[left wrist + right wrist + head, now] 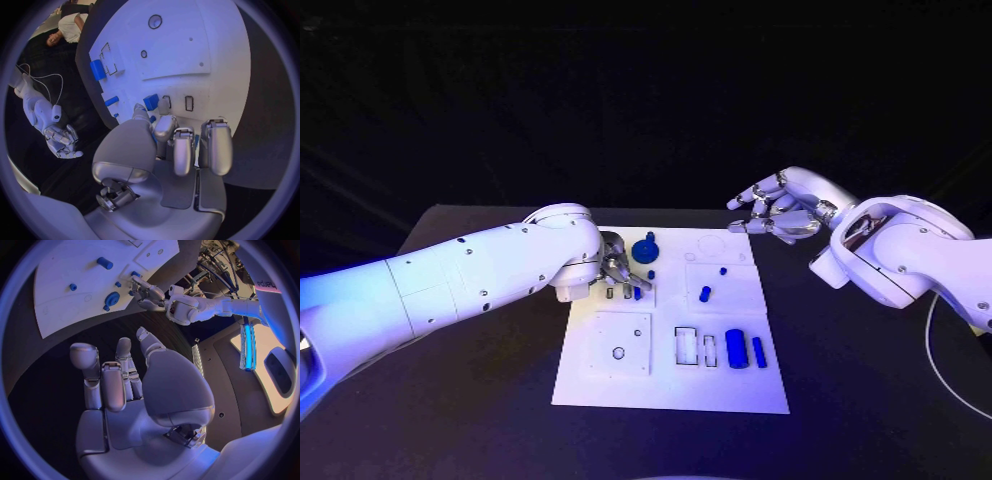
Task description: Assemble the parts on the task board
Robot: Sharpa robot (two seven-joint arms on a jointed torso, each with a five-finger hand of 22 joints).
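The white task board (672,385) lies in the middle of the table. My left hand (620,268) reaches down onto its far left part, fingers curled beside a round blue knob (646,247) and a small blue part (638,292). In the left wrist view this hand (178,147) has its thumb tip at a blue piece (151,101); I cannot make out a grip. A thick blue cylinder (736,348), a slim blue bar (759,351) and a small peg (705,294) lie on the board. My right hand (783,208) hovers off the far right corner, fingers apart and holding nothing.
Empty rectangular slots (687,345) and a square panel with a hole (619,350) sit on the board's near half. A white cable (935,340) curls on the black table (473,400) at the right, under my right arm.
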